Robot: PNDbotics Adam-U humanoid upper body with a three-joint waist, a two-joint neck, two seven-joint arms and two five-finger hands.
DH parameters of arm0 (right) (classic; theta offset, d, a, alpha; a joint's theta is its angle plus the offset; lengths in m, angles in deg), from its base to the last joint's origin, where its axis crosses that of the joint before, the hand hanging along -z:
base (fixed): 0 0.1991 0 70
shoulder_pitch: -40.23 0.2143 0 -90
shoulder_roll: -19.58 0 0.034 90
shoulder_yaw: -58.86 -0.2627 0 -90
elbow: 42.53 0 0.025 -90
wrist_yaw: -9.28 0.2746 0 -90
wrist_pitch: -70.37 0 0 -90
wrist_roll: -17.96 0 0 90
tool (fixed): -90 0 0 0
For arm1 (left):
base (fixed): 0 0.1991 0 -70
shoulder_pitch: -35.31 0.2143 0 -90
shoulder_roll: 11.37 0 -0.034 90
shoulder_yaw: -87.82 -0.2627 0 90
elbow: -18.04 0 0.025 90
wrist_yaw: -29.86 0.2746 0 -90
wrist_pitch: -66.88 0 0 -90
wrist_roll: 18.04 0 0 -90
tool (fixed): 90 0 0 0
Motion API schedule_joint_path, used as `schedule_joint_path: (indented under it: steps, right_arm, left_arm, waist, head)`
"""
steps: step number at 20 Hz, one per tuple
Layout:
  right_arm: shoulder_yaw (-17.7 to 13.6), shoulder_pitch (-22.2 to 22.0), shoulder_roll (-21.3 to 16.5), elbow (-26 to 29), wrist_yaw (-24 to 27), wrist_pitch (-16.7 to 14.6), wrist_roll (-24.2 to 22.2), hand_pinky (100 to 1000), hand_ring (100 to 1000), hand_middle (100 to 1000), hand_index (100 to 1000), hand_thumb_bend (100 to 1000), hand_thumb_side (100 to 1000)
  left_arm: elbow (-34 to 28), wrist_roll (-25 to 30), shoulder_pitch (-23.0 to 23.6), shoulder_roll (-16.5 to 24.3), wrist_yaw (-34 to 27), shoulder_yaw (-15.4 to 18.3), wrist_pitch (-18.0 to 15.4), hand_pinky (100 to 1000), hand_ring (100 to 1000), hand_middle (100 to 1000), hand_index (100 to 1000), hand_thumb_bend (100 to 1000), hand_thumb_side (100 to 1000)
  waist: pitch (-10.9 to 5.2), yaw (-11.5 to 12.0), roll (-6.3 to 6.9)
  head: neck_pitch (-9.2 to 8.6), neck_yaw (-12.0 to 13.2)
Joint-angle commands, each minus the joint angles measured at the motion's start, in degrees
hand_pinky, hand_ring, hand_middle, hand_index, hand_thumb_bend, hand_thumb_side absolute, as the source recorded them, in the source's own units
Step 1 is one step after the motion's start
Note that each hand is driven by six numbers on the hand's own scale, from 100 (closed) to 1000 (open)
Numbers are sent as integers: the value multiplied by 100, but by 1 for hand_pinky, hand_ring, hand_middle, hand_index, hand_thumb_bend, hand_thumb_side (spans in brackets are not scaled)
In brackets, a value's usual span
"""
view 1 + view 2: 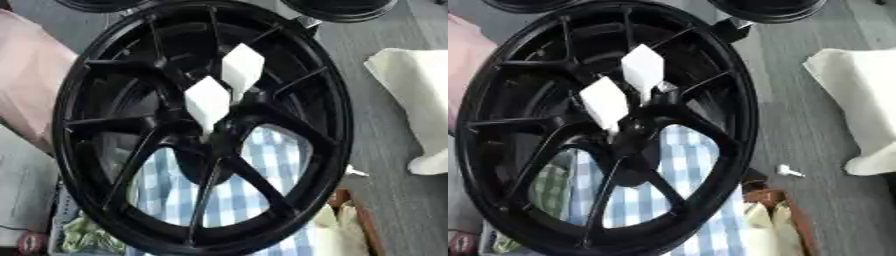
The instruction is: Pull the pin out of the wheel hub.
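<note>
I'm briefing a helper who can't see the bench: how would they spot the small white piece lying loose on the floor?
Start at the big black wheel that fills the view, standing over blue checked cloth. Go past its lower right rim onto the grey floor, towards the cream cloth. The small white piece lies alone there, much smaller than the two white tags at the hub.

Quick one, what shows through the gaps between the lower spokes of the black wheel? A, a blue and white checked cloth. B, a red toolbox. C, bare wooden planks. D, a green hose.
A: a blue and white checked cloth shows behind the lower spokes of the black wheel.
</note>
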Motion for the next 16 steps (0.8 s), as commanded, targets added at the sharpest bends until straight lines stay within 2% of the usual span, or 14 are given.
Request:
schedule_joint_path:
  steps: [1, 4, 8, 12, 15, 16]
  right_arm:
    - [-167, -20, -346, -4, 51, -6, 78, 804, 756, 656, 727, 100, 410]
    - [-200, -83, -384, -15, 65, -16, 111, 804, 756, 656, 727, 100, 409]
    - [-217, -109, -391, -15, 73, -24, 121, 804, 757, 656, 728, 100, 405]
    - [-277, -131, -389, -4, 97, -32, 165, 804, 756, 656, 728, 100, 404]
    - [-309, -143, -382, 0, 132, -37, 201, 804, 757, 656, 728, 100, 403]
    - [-313, -146, -379, -1, 138, -36, 205, 804, 757, 656, 728, 100, 404]
  left_arm:
    - [91, -427, 235, 789, -289, 645, -66, 598, 492, 273, 432, 100, 100]
    - [303, -844, 872, 1361, -565, 1174, -152, 600, 497, 278, 439, 100, 100]
    - [655, -1291, 1800, 1905, -909, 1743, -386, 599, 501, 285, 448, 100, 100]
    - [821, -1604, 2675, 2143, -1109, 2114, -705, 607, 513, 305, 474, 100, 100]
    - [808, -1786, 3190, 2171, -966, 2257, -857, 627, 530, 329, 501, 100, 100]
    - [794, -1808, 3313, 2159, -890, 2279, -899, 656, 564, 383, 561, 122, 100]
  waist:
    - [-207, 69, -1]
    - [-246, 192, -15]
    - [-275, 284, -76]
    - [-278, 326, -153]
    - [-266, 339, -208]
    - [-261, 340, -225]
  head:
    - [75, -105]
    - [84, -172]
    - [38, -200]
    - [-20, -219]
    - [-103, -213]
    - [-125, -225]
